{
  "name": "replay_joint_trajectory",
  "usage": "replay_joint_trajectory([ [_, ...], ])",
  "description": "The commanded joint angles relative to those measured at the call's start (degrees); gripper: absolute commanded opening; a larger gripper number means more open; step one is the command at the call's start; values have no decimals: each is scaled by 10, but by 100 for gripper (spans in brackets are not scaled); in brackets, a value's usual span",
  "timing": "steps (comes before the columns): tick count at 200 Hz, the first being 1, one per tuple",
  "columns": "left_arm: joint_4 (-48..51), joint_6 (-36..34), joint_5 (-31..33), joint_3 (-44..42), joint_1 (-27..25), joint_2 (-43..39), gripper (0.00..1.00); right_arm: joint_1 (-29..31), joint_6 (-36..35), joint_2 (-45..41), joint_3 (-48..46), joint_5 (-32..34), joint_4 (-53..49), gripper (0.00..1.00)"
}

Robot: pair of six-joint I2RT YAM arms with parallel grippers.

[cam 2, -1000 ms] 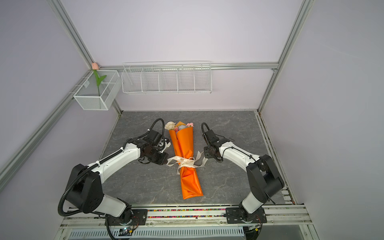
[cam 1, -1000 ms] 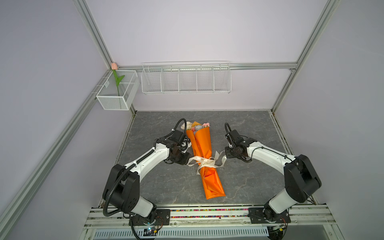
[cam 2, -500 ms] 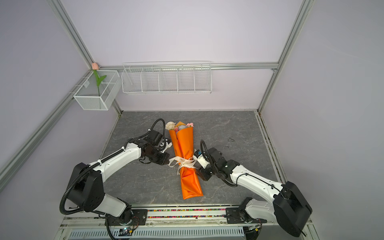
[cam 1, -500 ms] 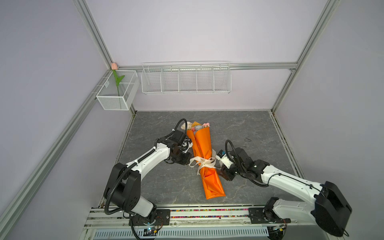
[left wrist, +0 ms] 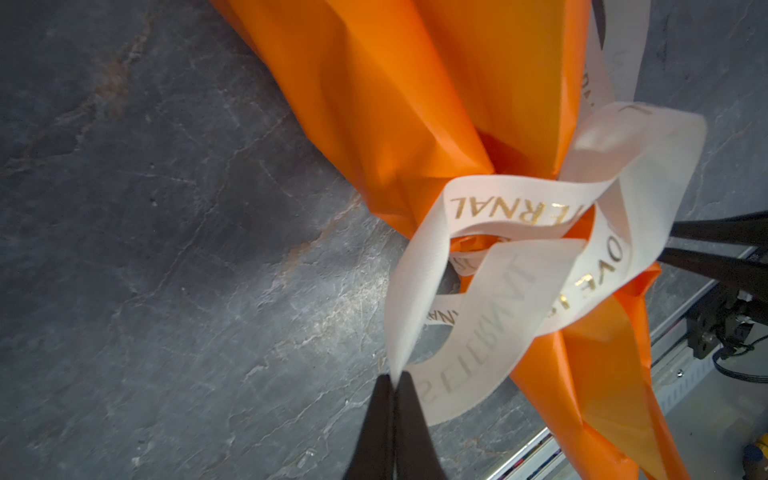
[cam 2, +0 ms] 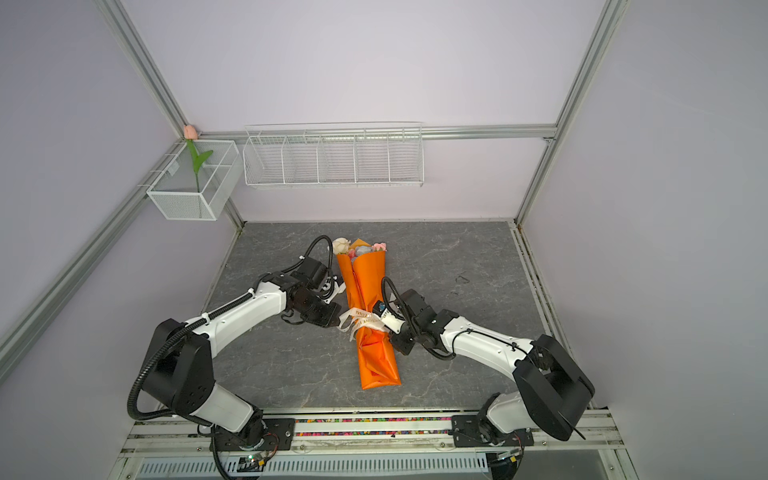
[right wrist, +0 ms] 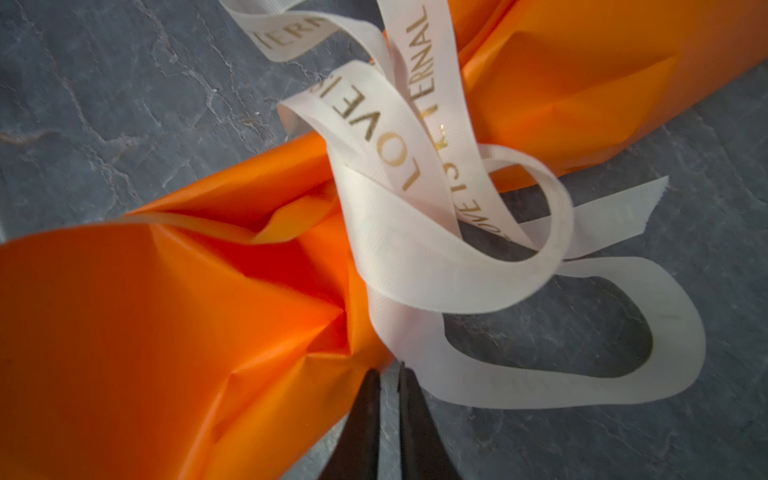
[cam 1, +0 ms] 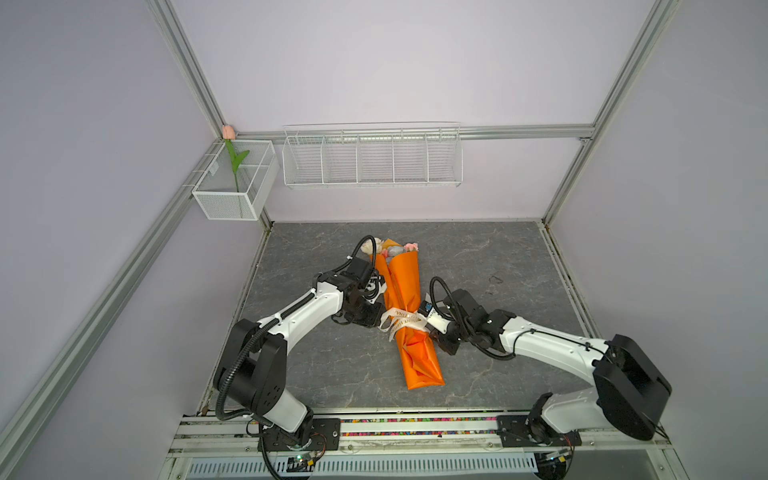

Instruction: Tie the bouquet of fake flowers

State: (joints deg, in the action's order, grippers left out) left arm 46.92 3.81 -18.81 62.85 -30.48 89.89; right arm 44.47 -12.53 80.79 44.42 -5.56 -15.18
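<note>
Lying on a grey slate-look tabletop (cam 1: 332, 365), the bouquet of fake flowers (cam 1: 405, 286), a crinkly orange paper cone, is wearing a ribbed cream ribbon (cam 1: 401, 322). On one flank the left gripper (left wrist: 392, 376) is pinching a loop; opposite, the right gripper (right wrist: 388, 372), nearly closed, is closing in by the ribbon, still empty.

Both top views: high over the near rail (cam 1: 415, 428), looking down across the whole table (cam 1: 478, 257). Wrist views: each close behind its own pincer, left pincer (left wrist: 394, 375) and right pincer (right wrist: 388, 370), facing the ribbon (left wrist: 519, 199) and orange wrap (right wrist: 124, 311) just beyond the tips, from opposite sides.
</note>
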Motion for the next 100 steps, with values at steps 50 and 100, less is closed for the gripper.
replay_joint_trajectory([
  [50,18,-15,9,21,0,1,0,4,-46,-2,17,33,-62,29],
  [100,12,-13,0,18,0,6,0,5,-139,17,27,23,-85,45],
])
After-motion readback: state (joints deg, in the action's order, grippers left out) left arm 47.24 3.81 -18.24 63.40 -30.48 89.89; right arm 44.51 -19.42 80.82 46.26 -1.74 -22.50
